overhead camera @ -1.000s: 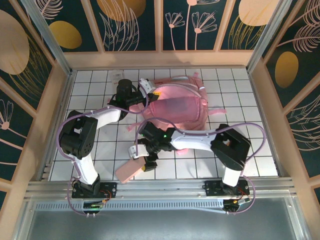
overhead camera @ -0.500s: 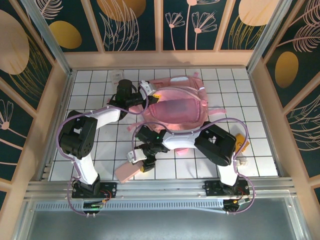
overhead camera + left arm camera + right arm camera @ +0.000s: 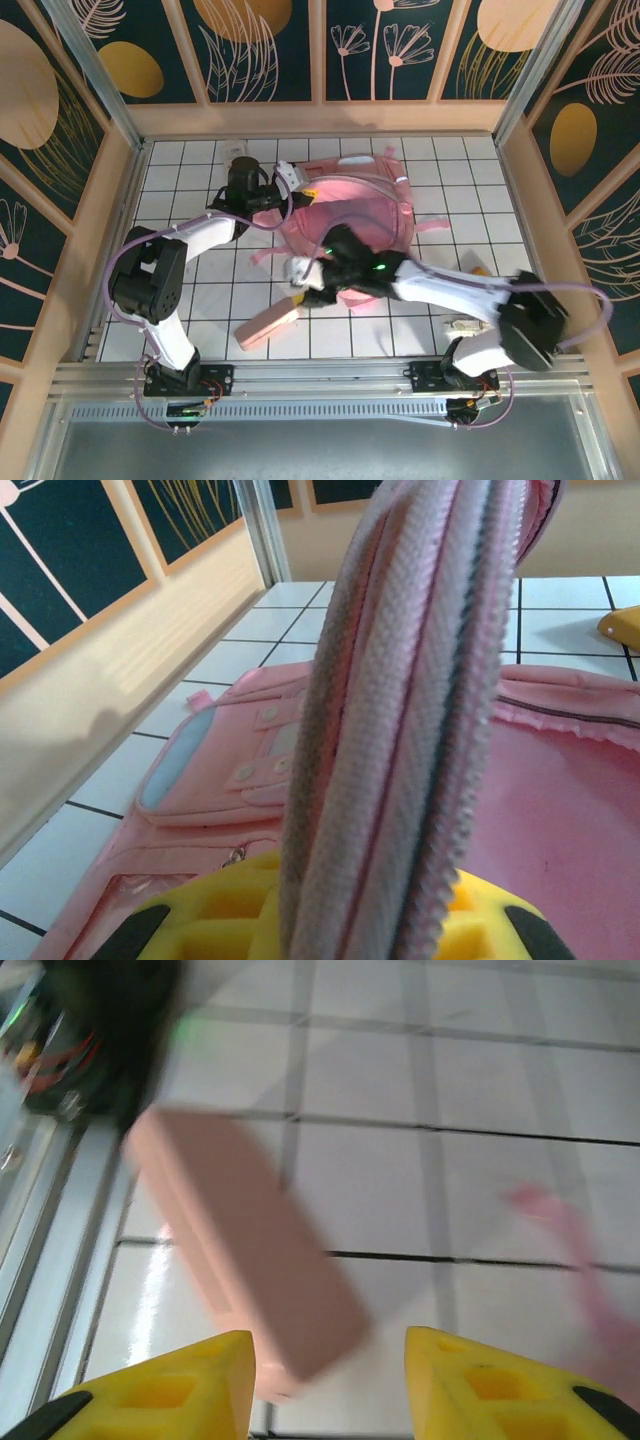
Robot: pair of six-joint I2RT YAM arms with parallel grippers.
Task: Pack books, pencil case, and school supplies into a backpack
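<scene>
Right gripper (image 3: 328, 1385) hangs with jaws parted above one end of the pink pencil case (image 3: 250, 1250), near the table's (image 3: 500, 200) front edge. Left gripper (image 3: 360, 925) is clenched on the zipper edge of the pink backpack (image 3: 352, 205), mid-table.

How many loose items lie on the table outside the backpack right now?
4: pencil case front left, clear packet far left, orange item and whitish item at right. More may be hidden.

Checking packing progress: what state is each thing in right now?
Backpack: on the table, zip edge lifted.
Pencil case: outside the backpack, not packed.
Left tool: shut on backpack's zip edge.
Right tool: part open, above pencil case's end.
</scene>
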